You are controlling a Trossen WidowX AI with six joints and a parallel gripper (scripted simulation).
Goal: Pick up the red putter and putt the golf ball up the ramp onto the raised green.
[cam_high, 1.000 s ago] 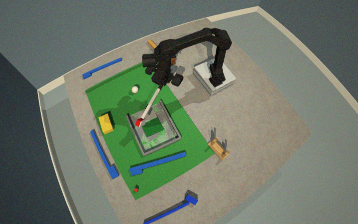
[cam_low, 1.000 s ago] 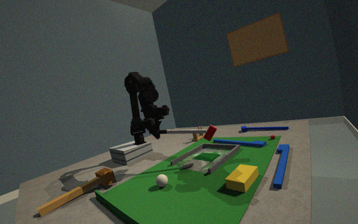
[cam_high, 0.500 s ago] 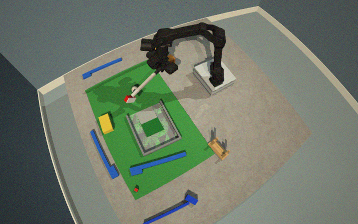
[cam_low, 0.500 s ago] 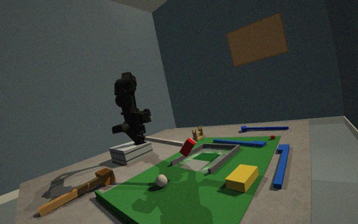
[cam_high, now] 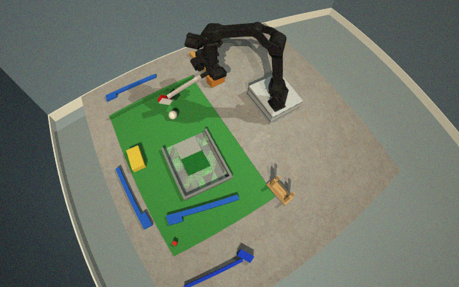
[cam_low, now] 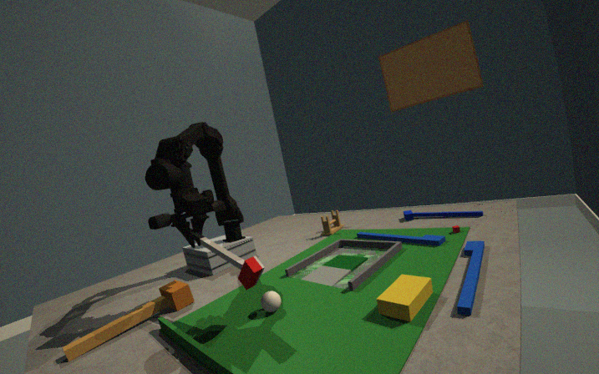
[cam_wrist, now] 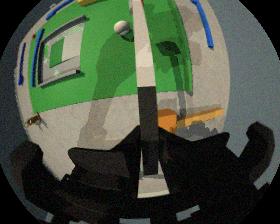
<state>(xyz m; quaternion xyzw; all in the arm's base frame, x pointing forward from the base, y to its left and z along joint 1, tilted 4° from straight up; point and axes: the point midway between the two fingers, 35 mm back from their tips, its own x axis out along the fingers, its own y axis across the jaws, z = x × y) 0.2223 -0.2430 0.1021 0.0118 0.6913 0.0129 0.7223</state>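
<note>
No writing or brand marks are legible anywhere; the end effector (cam_low: 193, 240), left of centre in the exterior view, is clamped on the pale shaft of the one red putter (cam_low: 250, 271), whose red head hangs just above the single white golf ball (cam_low: 271, 300) on the green mat (cam_low: 338, 325); four blue bars (cam_high: 129, 86) lie around the surface (cam_high: 331, 142), with one yellow block (cam_high: 135, 158) left of the raised green (cam_high: 195, 162) at centre.
</note>
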